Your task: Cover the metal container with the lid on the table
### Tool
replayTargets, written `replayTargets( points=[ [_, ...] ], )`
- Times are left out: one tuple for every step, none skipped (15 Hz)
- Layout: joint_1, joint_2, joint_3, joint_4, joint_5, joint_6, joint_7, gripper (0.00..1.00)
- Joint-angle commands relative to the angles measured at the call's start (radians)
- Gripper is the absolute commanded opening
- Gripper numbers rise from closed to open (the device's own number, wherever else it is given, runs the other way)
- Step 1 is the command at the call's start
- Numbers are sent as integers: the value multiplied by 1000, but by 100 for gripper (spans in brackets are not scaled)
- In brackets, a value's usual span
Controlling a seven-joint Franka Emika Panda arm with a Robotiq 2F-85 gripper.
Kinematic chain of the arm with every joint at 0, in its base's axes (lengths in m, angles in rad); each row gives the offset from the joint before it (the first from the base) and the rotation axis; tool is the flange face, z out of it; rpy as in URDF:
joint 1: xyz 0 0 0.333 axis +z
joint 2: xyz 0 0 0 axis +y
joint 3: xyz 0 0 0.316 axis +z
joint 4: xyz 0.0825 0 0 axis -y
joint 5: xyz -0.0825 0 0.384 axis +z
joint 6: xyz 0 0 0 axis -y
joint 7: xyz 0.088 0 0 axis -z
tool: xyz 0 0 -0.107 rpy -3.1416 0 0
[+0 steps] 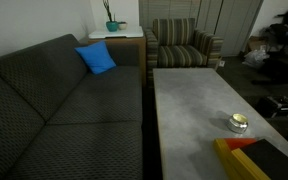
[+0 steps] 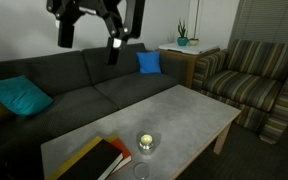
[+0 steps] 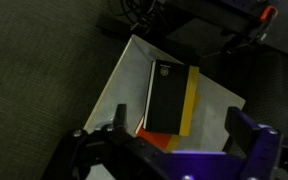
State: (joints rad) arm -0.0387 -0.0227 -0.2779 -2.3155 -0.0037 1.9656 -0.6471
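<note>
The room was rather dim, with soft even light and only weak shadows. The table (image 2: 189,108) looked pale, and the metal container (image 2: 145,143) gave a small yellowish glare. The wrist view was darker, and the gripper (image 3: 174,138) appeared blurred there.

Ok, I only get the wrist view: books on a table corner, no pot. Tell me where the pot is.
Observer: The pot stands on the table close beside the books, apart from them, on their armchair side.
Operator: Give me the arm's height.
Observer: The arm is high above the table, nowhere near the pot.
Operator: Say what is past the table's far end.
Observer: A striped armchair stands just beyond it.
</note>
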Motion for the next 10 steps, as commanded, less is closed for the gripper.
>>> replayTargets(
  points=[
    [-65, 221, 40, 91, 94, -1, -88, 100],
    [-83, 303, 56, 132, 113, -57, -116, 100],
    [-80, 167, 67, 47, 63, -5, -52, 100],
    [-92, 212, 78, 61, 65, -2, -57, 100],
    [-98, 227, 86, 64, 64, 2, -56, 100],
    [-98, 224, 88, 66, 64, 1, -55, 100],
    [-96, 211, 89, 65, 64, -1, -54, 100],
    [-95, 197, 89, 65, 65, -2, -52, 100],
    [-94, 188, 88, 65, 65, -2, -52, 100],
    [-94, 182, 87, 63, 66, -3, -52, 100]
  ],
)
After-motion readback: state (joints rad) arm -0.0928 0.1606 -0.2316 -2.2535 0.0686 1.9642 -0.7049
